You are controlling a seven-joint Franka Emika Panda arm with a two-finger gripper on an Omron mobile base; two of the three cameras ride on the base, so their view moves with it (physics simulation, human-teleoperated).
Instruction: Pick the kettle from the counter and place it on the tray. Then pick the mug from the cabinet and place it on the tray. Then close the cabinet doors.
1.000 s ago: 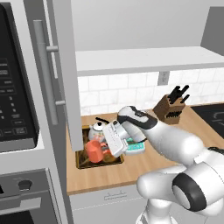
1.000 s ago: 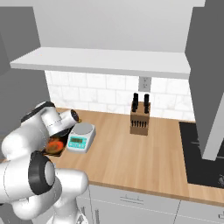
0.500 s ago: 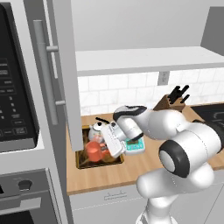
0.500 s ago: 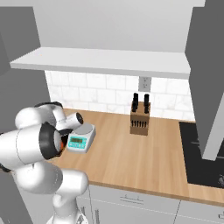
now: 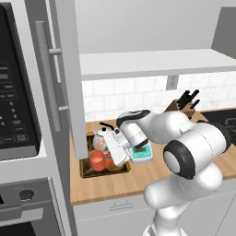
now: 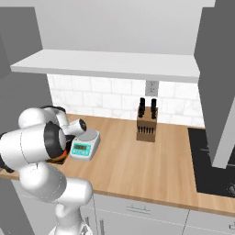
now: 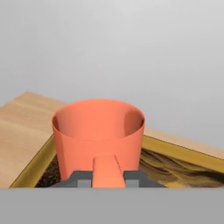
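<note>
Now end effector (image 7: 105,180) pinching mug (image 7: 98,133) handle over tray (image 7: 183,151).

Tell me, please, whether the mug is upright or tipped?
Upright: the mug shows its open mouth on top, standing over the tray.

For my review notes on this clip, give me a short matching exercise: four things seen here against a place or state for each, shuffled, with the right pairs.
Things:
1. mug
2. kettle
3. scale
4. knife block

Places or states:
A. by the tiled wall, under the outlet
B. handle pinched by the gripper, over the tray
C. on the counter just right of the tray
D. at the tray's back

Pairs: 1-B, 2-D, 3-C, 4-A
</note>
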